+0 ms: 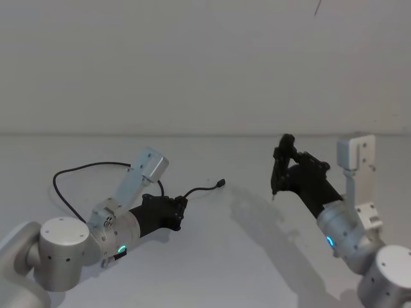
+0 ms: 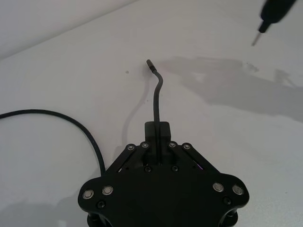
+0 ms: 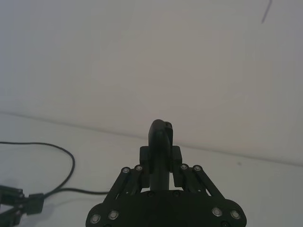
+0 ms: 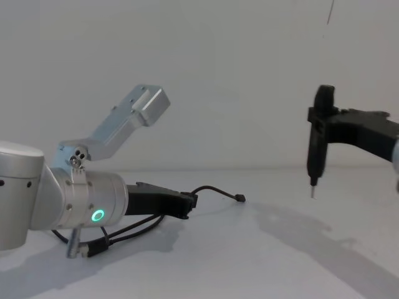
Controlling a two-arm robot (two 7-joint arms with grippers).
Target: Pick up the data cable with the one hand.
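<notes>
1. Left claw (image 1: 183,206): low over the white surface (image 1: 244,256), on the robot's left, reaching forward. Its fingers are pressed together on the data cable (image 1: 202,190). The left wrist view shows the cord running between the finger pads (image 2: 163,128) and out past them.
2. Data cable, free end: a short stretch sticks forward and rightward from the left claw, bends once and ends in a small plug (image 1: 221,183). In the chest view the plug (image 4: 240,198) sits low, near the surface, ahead of the fingertips.
3. Data cable, remainder: from the claw it trails back under the left arm. It then sweeps out in one wide loop (image 1: 64,173) that lies on the surface at the arm's outer side.
4. Right claw (image 1: 282,157): held up in the air on the robot's right, well apart from the data cable. It is clamped on a dark screwdriver-like tool, which is held upright with its silvery tip (image 4: 312,187) pointing down, clear of the surface.
5. Wall (image 1: 192,64): plain and pale, behind the surface.
</notes>
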